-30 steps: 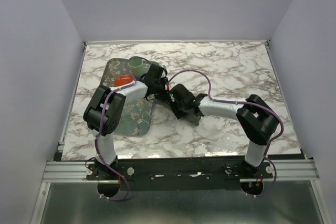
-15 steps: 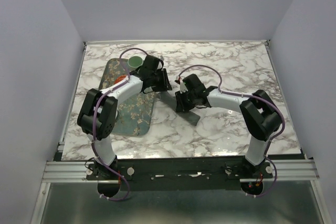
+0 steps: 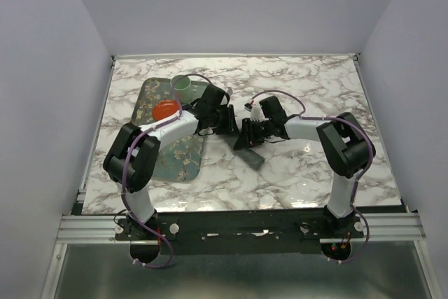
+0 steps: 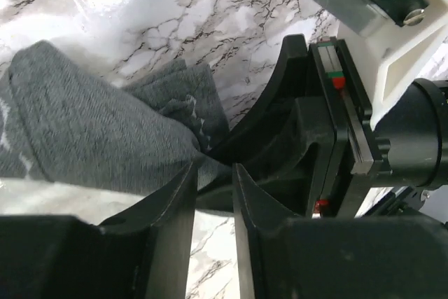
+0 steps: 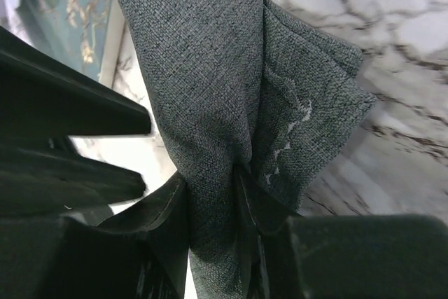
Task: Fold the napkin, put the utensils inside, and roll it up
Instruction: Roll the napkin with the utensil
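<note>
Top external view: the two arms meet near the middle of the marble table [image 3: 315, 89]. The left gripper [image 3: 231, 120] and the right gripper [image 3: 246, 133] stand just beside each other. The napkin [image 3: 250, 153] is between them and below them. It is a dark grey bunch whose lower part reaches down toward 5 o'clock, onto the table. From the napkin, the green floral tray [image 3: 178, 159] lies at 9 o'clock. On the far part of the tray there is a red bowl [image 3: 166, 108] at about 10 o'clock, and a pale green cup [image 3: 183, 87] a little further, toward 11 o'clock.

Right wrist view: the two black fingers [image 5: 168, 222] are closed tightly on a thick gathered fold of the napkin. The cloth rises from the grip toward 12 o'clock. A hemmed corner with light stitching spreads out toward 2 o'clock. The edge of the tray shows at 10 o'clock.

Left wrist view: the fingers [image 4: 171, 222] stand almost together, with only a narrow gap. A thin tip of the napkin lies beyond their ends, so this gripper does not pinch the cloth. The rest of the cloth spreads toward 9 o'clock. The right gripper is close by, at 2 o'clock.
</note>
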{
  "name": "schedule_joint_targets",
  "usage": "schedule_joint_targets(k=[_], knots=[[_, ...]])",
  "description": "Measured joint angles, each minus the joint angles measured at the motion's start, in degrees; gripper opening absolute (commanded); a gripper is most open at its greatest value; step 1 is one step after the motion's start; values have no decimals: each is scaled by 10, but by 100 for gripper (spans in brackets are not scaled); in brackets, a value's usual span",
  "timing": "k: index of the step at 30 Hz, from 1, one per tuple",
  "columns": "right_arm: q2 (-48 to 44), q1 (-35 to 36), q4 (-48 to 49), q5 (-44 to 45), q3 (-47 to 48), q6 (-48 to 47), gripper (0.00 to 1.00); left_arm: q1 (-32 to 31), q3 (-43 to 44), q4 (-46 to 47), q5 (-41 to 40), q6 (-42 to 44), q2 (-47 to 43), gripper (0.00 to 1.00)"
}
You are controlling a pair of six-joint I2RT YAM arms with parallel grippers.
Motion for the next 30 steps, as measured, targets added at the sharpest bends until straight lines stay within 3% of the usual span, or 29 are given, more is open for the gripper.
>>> schedule_joint_targets(k=[10,20,30], knots=[[16,0,9,-52,0,17,41,5,-3,24,0,-9,38,30],[0,-2,13,-54,-13,16,55,4,-10,52,-3,-9,55,29],[-121,11,-130,101,-17,-55,58,4,-11,65,-7,-9,66,28]])
